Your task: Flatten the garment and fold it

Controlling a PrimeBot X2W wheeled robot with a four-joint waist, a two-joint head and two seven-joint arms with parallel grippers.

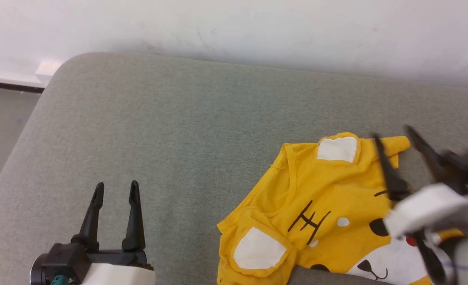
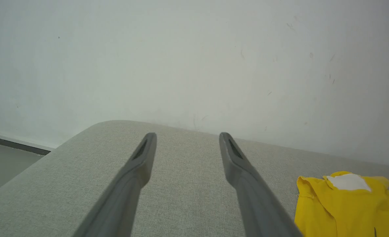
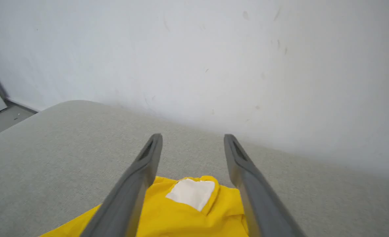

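The garment [image 1: 321, 206], a bright-yellow T-shirt with white ear patches, black stripes and a cartoon face, lies rumpled on the grey cushion [image 1: 186, 130] at the lower right. My right gripper [image 1: 392, 132] hovers blurred over its right part, fingers spread and open, nothing between them. In the right wrist view the garment [image 3: 184, 210] lies below that gripper [image 3: 193, 136], one white patch between the fingers. My left gripper [image 1: 117, 184] stands open above bare cushion at the lower left, well left of the shirt. In the left wrist view this gripper [image 2: 187, 135] is open, the garment [image 2: 345, 204] at lower right.
A white wall [image 1: 257, 27] runs along the cushion's far edge. The cushion's rounded left corner drops to a grey floor [image 1: 0, 130] with a dark baseboard strip. Bare cushion spreads to the left of and behind the shirt.
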